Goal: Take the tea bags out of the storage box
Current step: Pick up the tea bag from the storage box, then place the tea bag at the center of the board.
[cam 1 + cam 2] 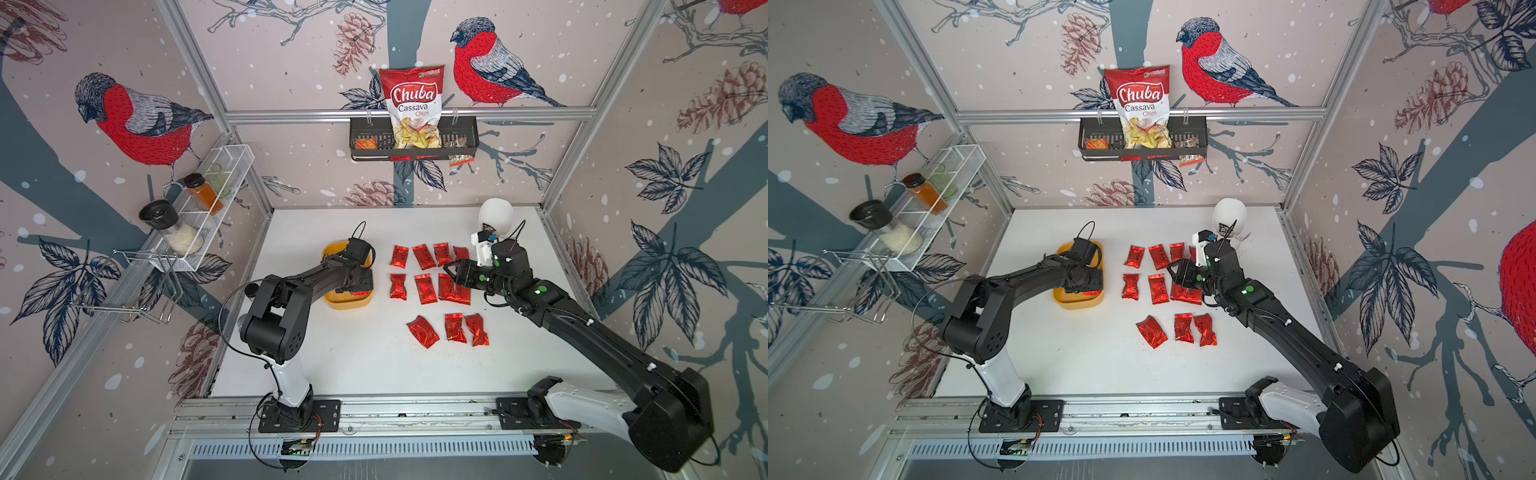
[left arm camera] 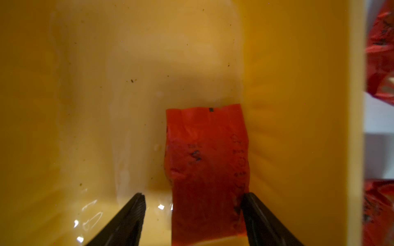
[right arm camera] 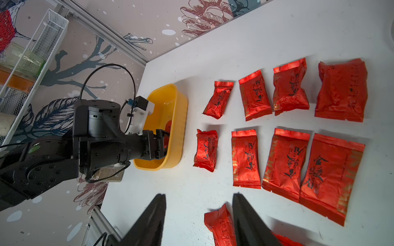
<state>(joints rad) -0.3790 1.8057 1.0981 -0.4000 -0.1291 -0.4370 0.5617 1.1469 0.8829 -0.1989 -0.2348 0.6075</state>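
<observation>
Right arm (image 1: pixel 623 357): stretches from the near rail across the desk (image 1: pixel 353 365), its wrist well to the right of the box (image 1: pixel 347 308).
Right fingers (image 3: pixel 153 213): parted and empty, hovering over the tea bags (image 1: pixel 424 289) that lie farthest from the box.
Left arm (image 1: pixel 291 282): reaches from the near rail to the box, wrist bent down over it.
Left fingers (image 2: pixel 132 213): spread wide inside the box, low over its floor, gripping nothing. One tip sits at the edge of a tea bag (image 2: pixel 206 159), the other stands clear of it.
In the box: that single red foil sachet, flat on the floor beside the wall that faces the rows outside.
On the desk: eleven tea bags just right of the box, in rows of four, four and three. The row of three lies nearest the robot and sits more askew.
Box: mustard-yellow, lidless, upright on the desk, with dark specks on its floor.
Back wall: Chuba chips bag (image 1: pixel 411 104) stands in a black basket (image 1: pixel 469 137), well beyond the box.
</observation>
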